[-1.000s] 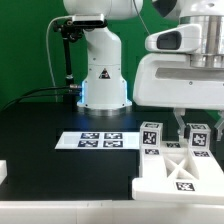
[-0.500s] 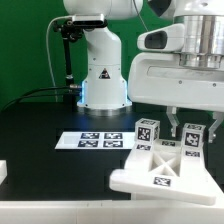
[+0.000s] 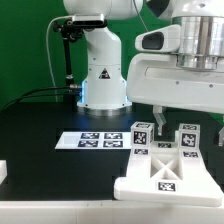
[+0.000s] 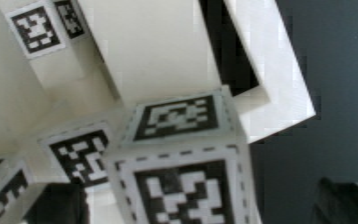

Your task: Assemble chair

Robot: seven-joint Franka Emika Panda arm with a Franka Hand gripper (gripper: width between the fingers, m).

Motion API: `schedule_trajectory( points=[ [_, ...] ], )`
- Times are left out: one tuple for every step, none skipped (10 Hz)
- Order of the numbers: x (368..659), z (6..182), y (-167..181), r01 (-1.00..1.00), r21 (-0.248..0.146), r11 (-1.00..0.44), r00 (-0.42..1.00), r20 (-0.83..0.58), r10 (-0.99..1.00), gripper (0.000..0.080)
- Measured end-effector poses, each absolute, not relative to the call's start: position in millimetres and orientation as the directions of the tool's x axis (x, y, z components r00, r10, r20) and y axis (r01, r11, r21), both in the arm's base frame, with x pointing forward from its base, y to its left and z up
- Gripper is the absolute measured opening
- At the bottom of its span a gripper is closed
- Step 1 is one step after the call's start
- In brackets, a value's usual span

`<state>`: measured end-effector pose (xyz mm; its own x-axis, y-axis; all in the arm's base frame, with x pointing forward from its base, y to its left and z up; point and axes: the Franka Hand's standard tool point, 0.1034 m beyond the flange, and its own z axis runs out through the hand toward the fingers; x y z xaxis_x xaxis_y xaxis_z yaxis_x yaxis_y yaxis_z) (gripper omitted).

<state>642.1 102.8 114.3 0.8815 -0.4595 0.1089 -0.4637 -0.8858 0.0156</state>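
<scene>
Partly built chair of white blocky plastic [image 3: 165, 165], tagged in black-and-white squares: on the black table [image 3: 40, 130], at about four o'clock in the exterior view, just beside the flat white marker board [image 3: 98, 141]. Slotted flat panel [image 3: 165, 180] lying low, two square posts [image 3: 143, 135] upright behind it. Two-finger gripper [image 3: 168, 125] above, fingers down between and about the posts; jaws seemingly spread with nothing clamped, though contact hard to judge. Wrist view: tagged post top [image 4: 179, 118] close up. Likely light, stiff, hollow-feeling; smooth faces probably slippery, joints perhaps loose enough to shift under a sideways nudge. Best hold, by judgement: across flat opposite faces of a square post, low toward its seating, squarely, not on edges or the thin panel rim.
</scene>
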Motion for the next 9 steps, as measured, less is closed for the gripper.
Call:
schedule_trajectory(
  points=[
    [642,114.1,103,-0.464,0.016,-0.886,0.882,0.109,-0.459,0.0645],
    [642,114.0,103,-0.464,0.016,-0.886,0.882,0.109,-0.459,0.0649],
    [643,115.3,103,-0.463,0.014,-0.886,0.882,0.108,-0.459,0.0649],
    [644,131.0,104,-0.452,0.004,-0.892,0.887,0.108,-0.449,0.0649],
    [642,158.7,103,-0.447,-0.020,-0.894,0.889,0.103,-0.446,0.0649],
    [644,170.1,100,-0.453,-0.027,-0.891,0.885,0.107,-0.453,0.0649],
    [643,158.5,101,-0.449,-0.019,-0.893,0.888,0.103,-0.449,0.0649],
    [642,157.4,101,-0.449,-0.017,-0.893,0.888,0.102,-0.448,0.0649],
    [642,157.3,101,-0.449,-0.017,-0.894,0.888,0.101,-0.448,0.0649]
  ],
)
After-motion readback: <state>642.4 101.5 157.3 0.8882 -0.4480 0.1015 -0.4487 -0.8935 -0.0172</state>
